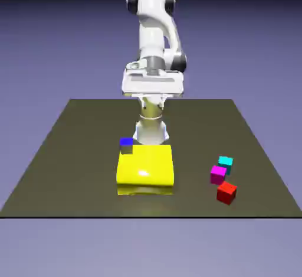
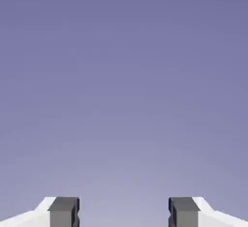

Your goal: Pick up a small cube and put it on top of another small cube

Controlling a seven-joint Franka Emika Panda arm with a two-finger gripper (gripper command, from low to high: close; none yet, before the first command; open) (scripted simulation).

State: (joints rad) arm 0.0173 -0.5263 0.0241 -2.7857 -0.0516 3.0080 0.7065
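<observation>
The small red cube lies on the dark table near its front edge, at the exterior view's right. The small dark blue cube sits at the far left corner of the big yellow block; whether it touches the block I cannot tell. My hand hangs high above the table's far side, well away from both cubes and below the arm's folded elbow. In the hand view my gripper is open: the two grey fingertips stand wide apart, with only the blue-violet backdrop between them.
A big yellow block lies in the table's middle front. A magenta cube and a cyan cube sit close together just behind the red cube. The table's front edge runs close to the red cube.
</observation>
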